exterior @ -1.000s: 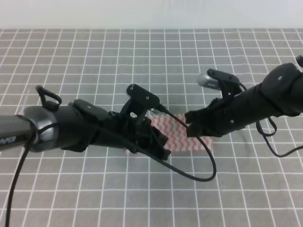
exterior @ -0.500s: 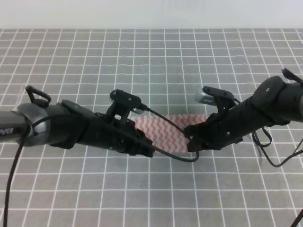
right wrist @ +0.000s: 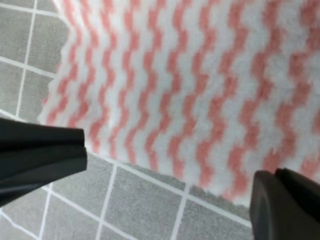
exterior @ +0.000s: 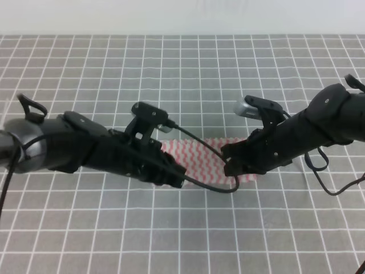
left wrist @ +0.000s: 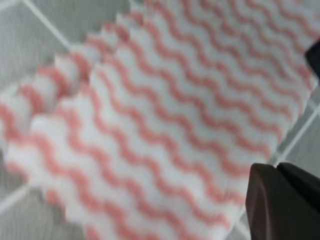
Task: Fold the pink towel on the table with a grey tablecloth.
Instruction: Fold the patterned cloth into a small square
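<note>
The pink towel lies doubled over on the grey gridded bench, between the two arms. The left tool sits low at its near-left edge (grip unclear); the right tool hangs spread apart, holding nothing.

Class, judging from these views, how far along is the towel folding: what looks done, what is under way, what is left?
Looks done: the pink towel lies as a narrow strip, two layers showing in the left wrist view. Under way: the left gripper and right gripper sit at its ends. Left: possibly another fold.
</note>
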Available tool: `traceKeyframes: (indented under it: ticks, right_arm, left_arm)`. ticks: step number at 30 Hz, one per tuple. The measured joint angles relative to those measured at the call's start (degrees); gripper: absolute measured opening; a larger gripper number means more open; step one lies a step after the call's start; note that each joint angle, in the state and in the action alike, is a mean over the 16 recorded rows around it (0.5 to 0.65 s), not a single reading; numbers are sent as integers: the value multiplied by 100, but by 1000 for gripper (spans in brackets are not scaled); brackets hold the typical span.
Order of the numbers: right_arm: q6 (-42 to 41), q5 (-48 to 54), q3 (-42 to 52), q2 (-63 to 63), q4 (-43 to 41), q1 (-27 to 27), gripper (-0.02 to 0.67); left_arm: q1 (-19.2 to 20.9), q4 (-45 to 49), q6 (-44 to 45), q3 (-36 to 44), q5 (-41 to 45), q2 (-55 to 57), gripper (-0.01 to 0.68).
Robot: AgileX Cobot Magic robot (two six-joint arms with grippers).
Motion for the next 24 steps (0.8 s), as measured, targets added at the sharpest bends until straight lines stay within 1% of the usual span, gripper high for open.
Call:
traceKeyframes:
  ticks: [12,24]
  right_arm:
    - [-2,62,-38,-38,6,2,-15]
    - [16,242,-248,-34,8,2,-15]
  left_arm:
    - [229,920,-923,-2,94,60,-2]
    - [345,923,-991,-5,16,-84,-2]
